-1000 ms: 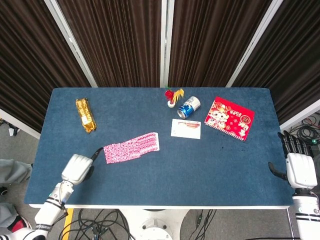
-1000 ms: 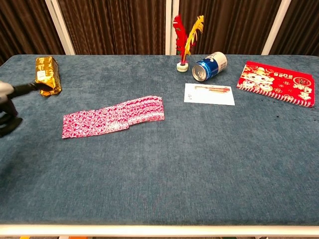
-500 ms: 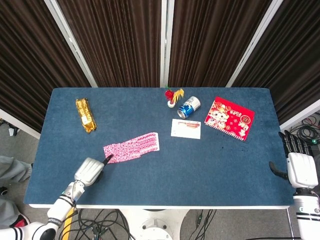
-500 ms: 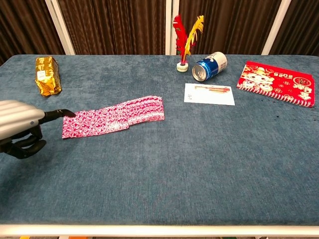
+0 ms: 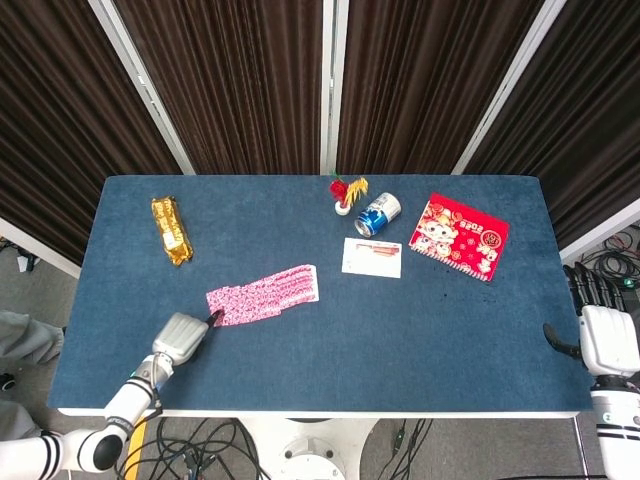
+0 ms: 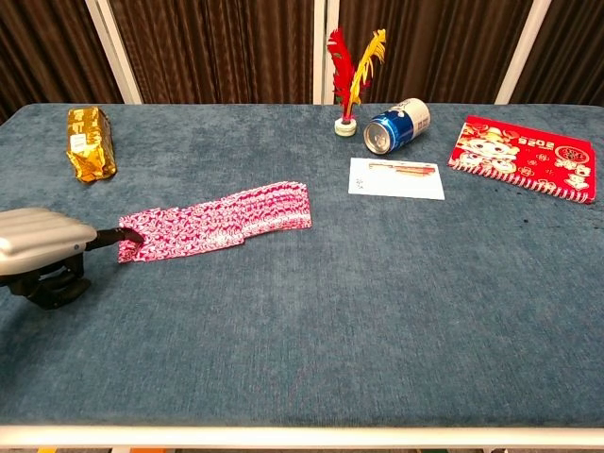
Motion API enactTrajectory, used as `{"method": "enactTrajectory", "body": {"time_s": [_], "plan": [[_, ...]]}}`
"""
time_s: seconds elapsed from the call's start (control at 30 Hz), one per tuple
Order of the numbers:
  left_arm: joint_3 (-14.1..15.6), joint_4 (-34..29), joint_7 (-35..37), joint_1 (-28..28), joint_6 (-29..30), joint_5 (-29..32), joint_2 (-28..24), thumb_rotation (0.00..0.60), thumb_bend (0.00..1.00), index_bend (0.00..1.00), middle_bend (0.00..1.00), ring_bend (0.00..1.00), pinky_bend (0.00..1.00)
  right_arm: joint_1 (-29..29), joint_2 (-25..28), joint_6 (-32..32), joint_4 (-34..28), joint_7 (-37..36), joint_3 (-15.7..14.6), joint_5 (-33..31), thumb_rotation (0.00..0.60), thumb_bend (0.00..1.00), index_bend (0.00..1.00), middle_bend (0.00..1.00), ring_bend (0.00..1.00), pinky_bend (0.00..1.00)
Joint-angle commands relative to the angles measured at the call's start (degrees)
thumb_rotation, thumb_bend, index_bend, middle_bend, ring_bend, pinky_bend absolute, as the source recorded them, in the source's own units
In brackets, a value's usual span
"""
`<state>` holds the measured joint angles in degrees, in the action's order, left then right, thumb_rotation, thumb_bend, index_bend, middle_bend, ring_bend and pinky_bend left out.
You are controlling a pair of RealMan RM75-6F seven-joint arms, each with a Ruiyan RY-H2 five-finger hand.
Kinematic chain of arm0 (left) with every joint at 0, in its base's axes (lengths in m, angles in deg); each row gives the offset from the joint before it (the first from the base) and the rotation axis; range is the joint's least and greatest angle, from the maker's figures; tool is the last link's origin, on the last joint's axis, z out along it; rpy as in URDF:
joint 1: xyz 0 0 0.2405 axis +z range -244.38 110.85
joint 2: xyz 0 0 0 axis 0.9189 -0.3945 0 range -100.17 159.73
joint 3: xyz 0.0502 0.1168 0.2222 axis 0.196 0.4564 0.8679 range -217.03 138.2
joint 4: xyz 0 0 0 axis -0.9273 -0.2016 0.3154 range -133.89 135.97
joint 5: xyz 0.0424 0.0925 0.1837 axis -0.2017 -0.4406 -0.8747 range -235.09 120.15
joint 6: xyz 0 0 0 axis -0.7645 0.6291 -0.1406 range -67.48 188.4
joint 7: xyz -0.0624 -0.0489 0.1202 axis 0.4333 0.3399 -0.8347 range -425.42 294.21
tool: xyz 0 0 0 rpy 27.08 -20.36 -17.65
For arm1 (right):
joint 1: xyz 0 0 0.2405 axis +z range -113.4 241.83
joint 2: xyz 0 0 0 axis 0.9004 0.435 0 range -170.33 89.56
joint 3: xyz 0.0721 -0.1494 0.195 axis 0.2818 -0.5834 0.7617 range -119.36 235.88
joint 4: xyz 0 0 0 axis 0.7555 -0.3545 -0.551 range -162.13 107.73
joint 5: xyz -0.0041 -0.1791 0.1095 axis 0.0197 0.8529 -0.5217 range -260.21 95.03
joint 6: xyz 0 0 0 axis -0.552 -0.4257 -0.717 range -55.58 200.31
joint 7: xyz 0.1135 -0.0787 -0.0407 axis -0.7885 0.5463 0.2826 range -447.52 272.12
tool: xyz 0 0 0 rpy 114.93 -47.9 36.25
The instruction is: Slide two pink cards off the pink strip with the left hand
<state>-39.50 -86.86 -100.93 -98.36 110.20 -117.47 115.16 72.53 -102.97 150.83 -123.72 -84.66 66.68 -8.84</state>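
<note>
A strip of overlapping pink patterned cards [image 5: 262, 295] [image 6: 217, 223] lies on the blue table, running from left front to right back. My left hand [image 5: 182, 338] [image 6: 42, 250] sits low at the strip's left end. One dark fingertip [image 6: 132, 236] reaches out and touches the outermost card; the other fingers are curled under. It holds nothing. My right hand [image 5: 605, 335] hangs off the table's right edge with its fingers apart and nothing in it; the chest view does not show it.
A gold packet [image 5: 170, 230] lies at the back left. A feather shuttlecock [image 5: 346, 192], a tipped blue can [image 5: 378, 213], a white card [image 5: 372, 257] and a red spiral-bound calendar are at the back right.
My left hand moved down toward the strip. Its extended fingertip went from beside the strip's left end to resting on the end card. The strip has not shifted.
</note>
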Motion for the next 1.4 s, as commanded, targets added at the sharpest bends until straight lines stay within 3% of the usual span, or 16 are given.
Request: {"method": "enactTrajectory", "body": {"time_s": [0.03, 0.53, 1.0, 1.13, 1.4], "plan": [[0.31, 0.18, -0.03, -0.29, -0.05, 0.50, -0.06, 0.600, 0.57, 0.06, 0.86, 0.89, 0.87, 0.00, -0.07, -0.01, 0.12, -0.08, -0.04, 0.08, 0.600, 0.21, 0.00, 0.00, 0.00, 0.00], [0.27, 1.26, -0.98, -2.30, 0.00, 7.80, -1.76, 0.600, 0.58, 0.06, 0.86, 0.89, 0.87, 0.17, -0.18, 0.08, -0.43, 0.89, -0.14, 0.41, 0.600, 0.21, 0.00, 0.00, 0.00, 0.00], [-0.09, 6.32, 0.96, -3.61, -0.99, 13.60, -2.35, 0.600, 0.58, 0.07, 0.86, 0.89, 0.87, 0.38, -0.02, 0.39, -1.45, 2.03, 0.06, 0.47, 0.600, 0.21, 0.00, 0.00, 0.00, 0.00], [0.04, 5.54, 1.91, -3.38, 0.30, 12.08, -2.70, 0.600, 0.58, 0.07, 0.86, 0.89, 0.87, 0.40, -0.02, 0.51, -1.59, 2.32, 0.10, 0.44, 0.600, 0.21, 0.00, 0.00, 0.00, 0.00], [-0.48, -1.06, 6.20, -2.24, 5.37, 3.05, -4.68, 0.600, 0.58, 0.07, 0.86, 0.88, 0.85, 0.50, -0.27, 0.22, -1.53, 2.44, -0.10, 0.39, 0.600, 0.21, 0.00, 0.00, 0.00, 0.00]]}}
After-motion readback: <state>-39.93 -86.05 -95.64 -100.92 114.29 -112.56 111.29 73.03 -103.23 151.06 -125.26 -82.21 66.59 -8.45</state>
